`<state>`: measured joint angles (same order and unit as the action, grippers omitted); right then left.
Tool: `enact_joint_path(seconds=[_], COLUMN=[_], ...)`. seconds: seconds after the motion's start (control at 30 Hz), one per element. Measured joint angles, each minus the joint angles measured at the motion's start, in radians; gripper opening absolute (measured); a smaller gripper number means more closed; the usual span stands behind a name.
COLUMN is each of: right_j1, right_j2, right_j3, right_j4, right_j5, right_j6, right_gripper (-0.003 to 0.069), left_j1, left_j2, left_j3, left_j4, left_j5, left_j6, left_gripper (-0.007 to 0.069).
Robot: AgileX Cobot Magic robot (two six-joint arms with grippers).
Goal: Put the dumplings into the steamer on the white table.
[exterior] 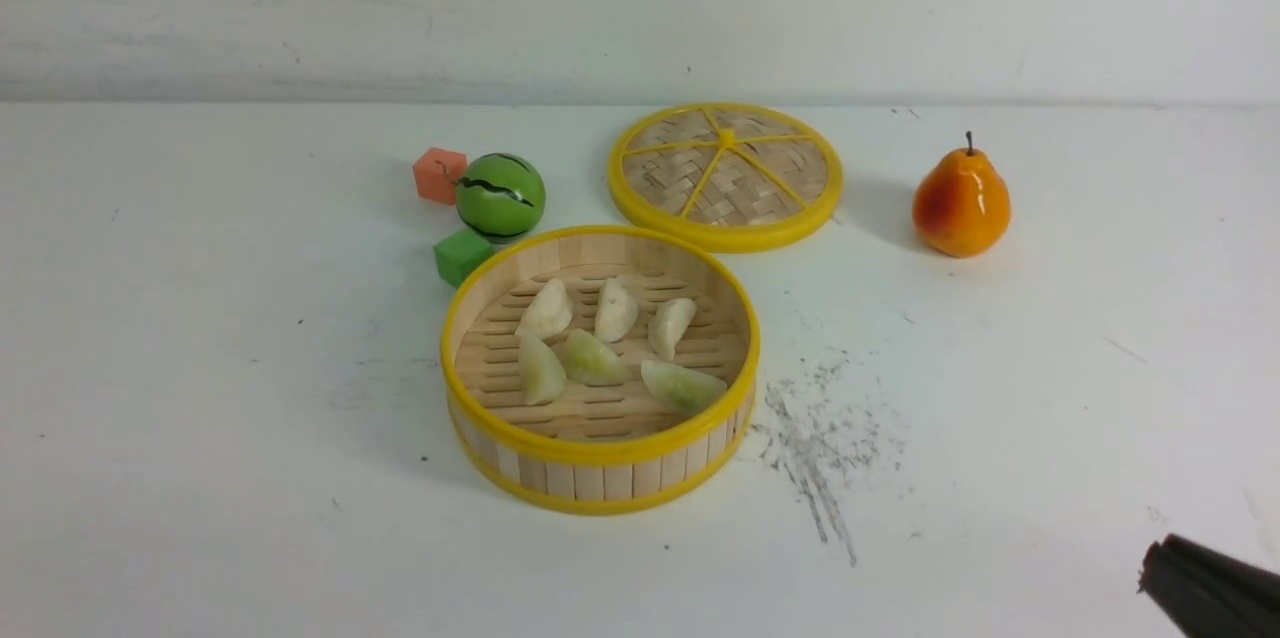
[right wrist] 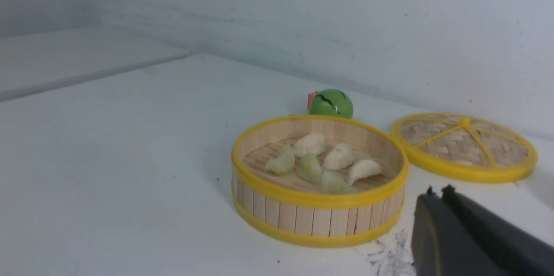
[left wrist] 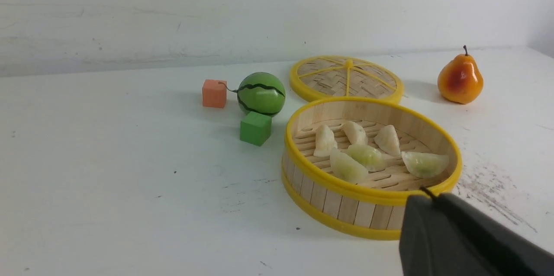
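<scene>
The round bamboo steamer [exterior: 600, 453] with yellow rims stands in the middle of the white table [exterior: 200, 418]. Several dumplings [exterior: 615, 308] lie on its slatted floor, cream ones at the back and greenish ones [exterior: 683, 386] toward the front. They show too in the left wrist view [left wrist: 367, 156] and the right wrist view [right wrist: 339, 156]. My right gripper [exterior: 1150, 568] is shut and empty at the table's near right corner, well away from the steamer [right wrist: 320, 219]. In its own wrist view my left gripper [left wrist: 426, 194] is shut and empty, drawn back from the steamer [left wrist: 346, 207]; the front view does not include it.
The woven yellow-rimmed lid [exterior: 726, 174] lies flat behind the steamer. An orange pear [exterior: 960, 202] stands at the back right. A small green watermelon ball [exterior: 500, 197], an orange cube [exterior: 439, 175] and a green cube [exterior: 462, 256] sit back left. Grey scratch marks [exterior: 815, 448] lie right of the steamer.
</scene>
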<state>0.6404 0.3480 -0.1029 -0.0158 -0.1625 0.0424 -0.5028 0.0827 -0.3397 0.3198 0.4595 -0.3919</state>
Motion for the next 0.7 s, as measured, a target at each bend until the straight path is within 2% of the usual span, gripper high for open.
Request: enact_joint_path(seconds=[0.13,0.27,0.43,0.57,0.7], right_j1=[-0.014,-0.146,-0.392,-0.498,-0.576], right_j2=[-0.025,-0.114,-0.272,-0.346,-0.358], right_j3=[0.074,0.128,0.13,0.13,0.13], right_j4=[0.004,0.016,0.016,0.008,0.005], right_j5=[-0.02,0.008,0.082,0.163,0.336], right_j6=[0.0,0.0,0.0,0.0,0.0], right_gripper=[0.0001,0.0001,0.0005,0.0009,0.0012], left_j1=[0.0,0.0,0.0,0.0,0.0], left_j2=[0.0,0.0,0.0,0.0,-0.001], left_j3=[0.0,0.001,0.001,0.001,0.001], left_j4=[0.0,0.0,0.0,0.0,0.0], left_j5=[0.008,0.008,0.013,0.015,0.019], left_j6=[0.0,0.0,0.0,0.0,0.0], left_gripper=[-0.0014,-0.0014,-0.0014,-0.0013,-0.0011])
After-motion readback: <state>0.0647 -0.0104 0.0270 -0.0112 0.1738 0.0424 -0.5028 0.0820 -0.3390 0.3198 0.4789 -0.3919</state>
